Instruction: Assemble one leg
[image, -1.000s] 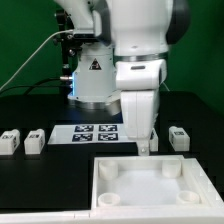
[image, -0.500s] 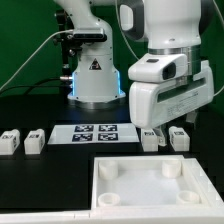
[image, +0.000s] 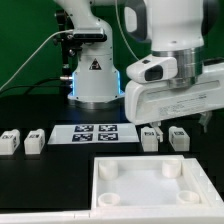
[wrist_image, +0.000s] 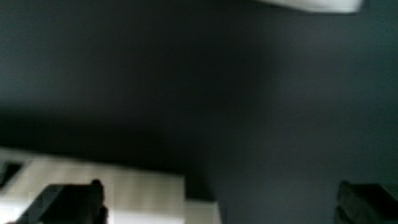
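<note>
**Parts Count at Inspection**

Four small white plastic square-sectioned legs were counted, two at the exterior view's left and two at its right. One big white square tray-like tabletop panel was present. One thin flat white marker board was recorded. One white robot arm was noted.

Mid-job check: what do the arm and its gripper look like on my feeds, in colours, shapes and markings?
The arm has smooth white rounded shells with dark grey joint sections. Its gripper has a boxy white body and two black fingers. The white base bears a triangular black warning sticker and glows blue on both sides; a thin grey cable leads toward it.
</note>
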